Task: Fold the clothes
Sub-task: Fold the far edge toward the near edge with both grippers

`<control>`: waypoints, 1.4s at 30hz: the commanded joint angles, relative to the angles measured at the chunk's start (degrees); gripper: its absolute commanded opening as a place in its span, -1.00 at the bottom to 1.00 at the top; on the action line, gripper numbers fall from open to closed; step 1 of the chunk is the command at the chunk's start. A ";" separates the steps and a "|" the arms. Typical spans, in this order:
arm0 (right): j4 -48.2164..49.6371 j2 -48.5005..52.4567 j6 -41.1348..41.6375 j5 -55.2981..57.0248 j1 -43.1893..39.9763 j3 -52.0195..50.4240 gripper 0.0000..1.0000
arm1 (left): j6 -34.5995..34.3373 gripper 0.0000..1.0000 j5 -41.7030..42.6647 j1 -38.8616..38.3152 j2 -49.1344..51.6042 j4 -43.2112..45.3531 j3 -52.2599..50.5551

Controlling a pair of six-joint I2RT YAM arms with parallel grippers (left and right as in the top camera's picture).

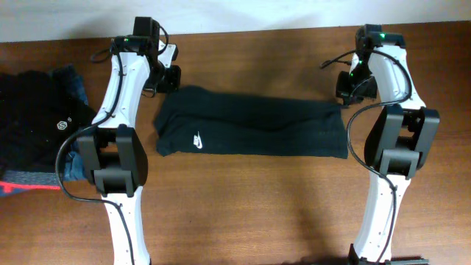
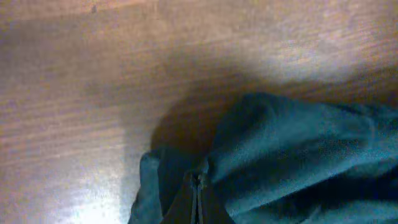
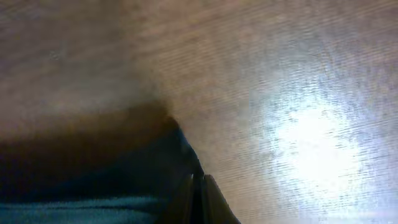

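A dark teal garment (image 1: 250, 126) with a small white logo lies stretched across the table's middle, folded into a long band. My left gripper (image 1: 166, 79) is at its far left corner, shut on the cloth; the left wrist view shows its fingers (image 2: 199, 186) pinching a fold of the garment (image 2: 292, 149). My right gripper (image 1: 344, 90) is at the far right corner; in the right wrist view its fingers (image 3: 200, 185) are closed on the garment's edge (image 3: 124, 168).
A pile of dark clothes (image 1: 37, 121) with blue denim and a red-striped piece lies at the left edge of the wooden table (image 1: 243, 206). Both arm bases stand at the near side.
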 commanded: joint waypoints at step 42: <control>-11.56 -2.99 -6.08 -2.71 0.96 1.27 -0.27 | 0.96 0.08 0.39 1.16 -1.84 -26.14 0.20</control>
